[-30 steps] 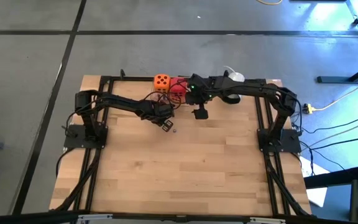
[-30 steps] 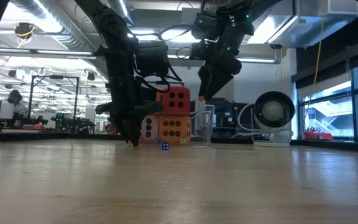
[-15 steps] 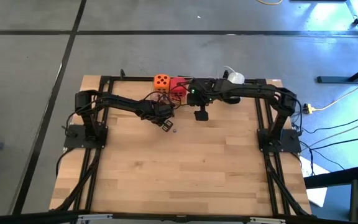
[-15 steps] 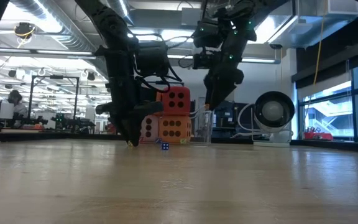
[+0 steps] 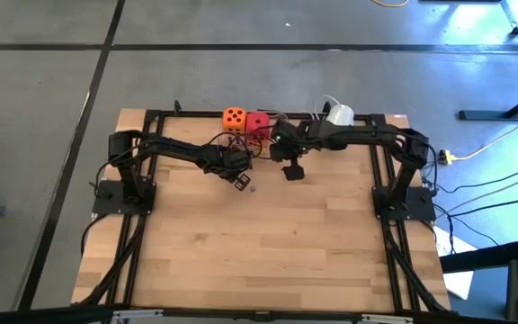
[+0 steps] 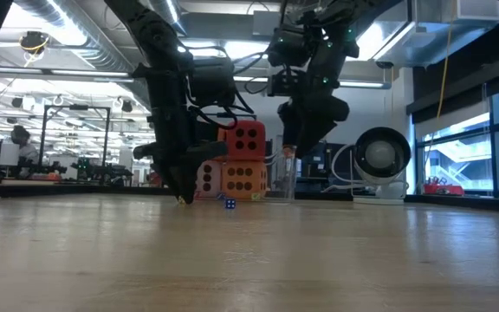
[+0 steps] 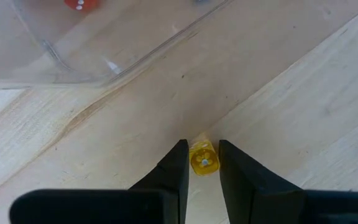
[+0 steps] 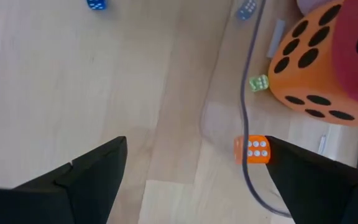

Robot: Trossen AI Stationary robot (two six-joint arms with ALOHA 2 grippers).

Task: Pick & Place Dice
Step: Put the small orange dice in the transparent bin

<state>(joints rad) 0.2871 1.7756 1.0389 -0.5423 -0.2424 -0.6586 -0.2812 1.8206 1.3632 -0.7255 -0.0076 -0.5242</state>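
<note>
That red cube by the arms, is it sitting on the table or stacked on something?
Stacked. In the low view the red die rests on top of an orange die, which sits on the table.

Table [image 5: 268, 243]: pale matt wood planks, visible grain. Big orange die [image 8: 319, 68]: matt, foam-like. Container [image 7: 73, 56]: clear glossy plastic.
</note>
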